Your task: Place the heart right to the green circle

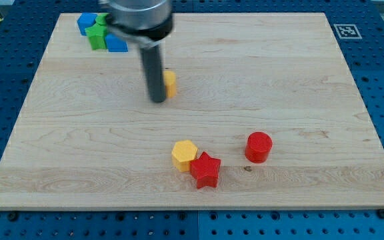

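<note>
My tip (159, 100) rests on the board just left of a yellow block (171, 83), touching or nearly touching it. The rod hides the block's left part, so I cannot make out its shape. At the view's top left is a tight cluster: a blue block (85, 22), a green star-like block (97, 37), another blue block (117, 45) and a bit of a green block (103, 19) mostly hidden behind the arm. I cannot tell whether that one is the green circle.
A yellow hexagon (185, 155) touches a red star (206, 171) near the view's bottom centre. A red cylinder (259, 147) stands to their right. The wooden board (299, 80) lies on a blue perforated table, with a marker tag (347, 31) at its top right corner.
</note>
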Controlling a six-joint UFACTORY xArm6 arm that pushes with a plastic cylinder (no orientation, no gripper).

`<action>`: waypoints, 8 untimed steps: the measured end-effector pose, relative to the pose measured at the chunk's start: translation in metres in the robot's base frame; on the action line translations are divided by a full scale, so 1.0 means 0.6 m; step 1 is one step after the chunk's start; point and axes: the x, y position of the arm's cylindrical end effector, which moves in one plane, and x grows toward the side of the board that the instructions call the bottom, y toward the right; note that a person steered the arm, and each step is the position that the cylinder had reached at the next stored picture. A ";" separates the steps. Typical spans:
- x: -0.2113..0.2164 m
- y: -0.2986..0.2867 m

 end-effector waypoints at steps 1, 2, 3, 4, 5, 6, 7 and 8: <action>-0.035 0.033; 0.008 0.020; -0.004 0.088; -0.112 0.076; -0.136 0.049; -0.070 0.049; -0.034 0.050; -0.028 0.081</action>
